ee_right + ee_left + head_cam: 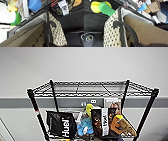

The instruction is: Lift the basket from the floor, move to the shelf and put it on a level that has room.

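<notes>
The cream-white woven basket (110,32) with dark rim hangs by its handles, finger state unclear on both sides, so keep it level as you approach the black wire rack's (35,105) bare top tier (92,89).

The shelf (91,89) is cut off below; the basket (112,32) handle's end is hidden at the edge.

The shelf (91,88) is matt black metal wire. The basket (112,32) is rough cream weave with a white cloth lining, holding smooth brown cardboard (149,33).
</notes>
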Robot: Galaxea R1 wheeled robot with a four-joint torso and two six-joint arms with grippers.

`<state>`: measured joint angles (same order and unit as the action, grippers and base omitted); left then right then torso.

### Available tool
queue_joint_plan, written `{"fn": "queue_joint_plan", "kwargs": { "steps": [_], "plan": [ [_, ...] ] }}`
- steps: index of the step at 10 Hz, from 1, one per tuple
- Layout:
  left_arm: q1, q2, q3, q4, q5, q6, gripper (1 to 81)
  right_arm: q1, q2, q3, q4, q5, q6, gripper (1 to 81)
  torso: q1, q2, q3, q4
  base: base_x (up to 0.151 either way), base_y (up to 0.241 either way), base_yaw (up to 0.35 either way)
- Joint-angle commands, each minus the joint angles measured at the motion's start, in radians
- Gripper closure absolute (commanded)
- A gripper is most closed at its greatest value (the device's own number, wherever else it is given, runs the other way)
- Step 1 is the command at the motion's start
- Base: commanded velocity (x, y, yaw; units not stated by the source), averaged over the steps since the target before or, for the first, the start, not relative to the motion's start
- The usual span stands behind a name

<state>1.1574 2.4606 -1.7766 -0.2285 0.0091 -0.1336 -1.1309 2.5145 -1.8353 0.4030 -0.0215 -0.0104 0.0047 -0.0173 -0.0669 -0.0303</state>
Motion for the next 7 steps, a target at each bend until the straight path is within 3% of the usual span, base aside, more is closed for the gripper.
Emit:
{"fn": "queue_joint_plan", "kwargs": {
  "steps": [1, 4, 7],
  "plan": [
    [-0.092, -0.020, 0.042, 0.003, 0.040, -0.001, 81.1, 0.101, -0.033, 0.077, -0.006, -0.051, 0.004, 81.1, 0.000, 0.000, 0.000, 0.000, 0.000, 0.000, 0.000],
    [-0.098, -0.049, 0.098, 0.004, 0.038, -0.001, 81.1, 0.107, -0.061, 0.137, -0.006, -0.042, 0.006, 81.1, -0.001, 0.000, 0.000, 0.000, 0.000, 0.000, 0.000],
    [-0.138, -0.144, 0.279, 0.003, -0.003, -0.003, 81.1, 0.125, -0.125, 0.271, -0.006, 0.028, 0.009, 81.1, -0.001, 0.000, 0.000, 0.000, 0.000, 0.000, 0.000]
  ]
}}
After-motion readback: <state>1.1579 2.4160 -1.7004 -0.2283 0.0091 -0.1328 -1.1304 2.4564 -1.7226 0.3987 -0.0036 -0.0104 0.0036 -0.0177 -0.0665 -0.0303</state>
